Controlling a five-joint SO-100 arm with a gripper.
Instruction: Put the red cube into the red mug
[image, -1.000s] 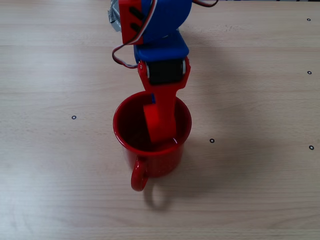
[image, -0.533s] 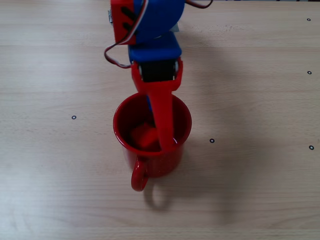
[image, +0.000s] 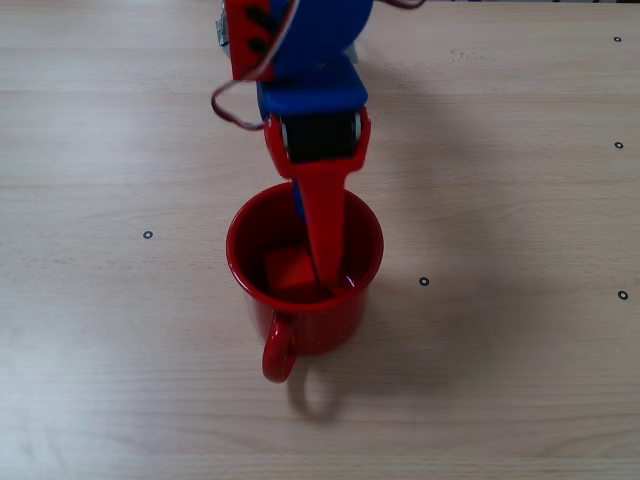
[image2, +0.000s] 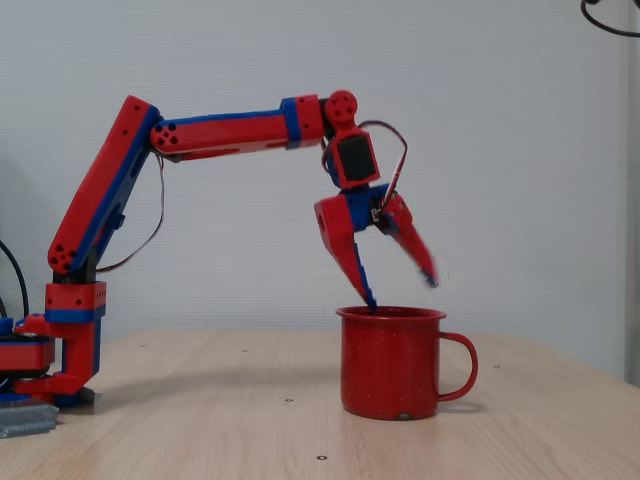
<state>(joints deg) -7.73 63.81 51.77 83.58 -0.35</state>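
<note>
In the overhead fixed view, nearest the bottom edge, the loop handle of the red mug points toward 6 o'clock, and the mug stands upright on the pale wooden surface. Inside the mug, the red cube lies on the bottom, toward the 7 o'clock part of the interior, just beside the long red finger that reaches down into the mug from 12 o'clock. Small black dots mark the surface at 9 o'clock and 3 o'clock of the mug.

In the side fixed view the mug has its handle at 3 o'clock. Above its rim the end effector has its jaws spread wide apart, one finger tip at the rim, the other raised toward 2 o'clock and blurred; it grips nothing. Behind, the red and blue arm arches up from its base at 9 o'clock
</note>
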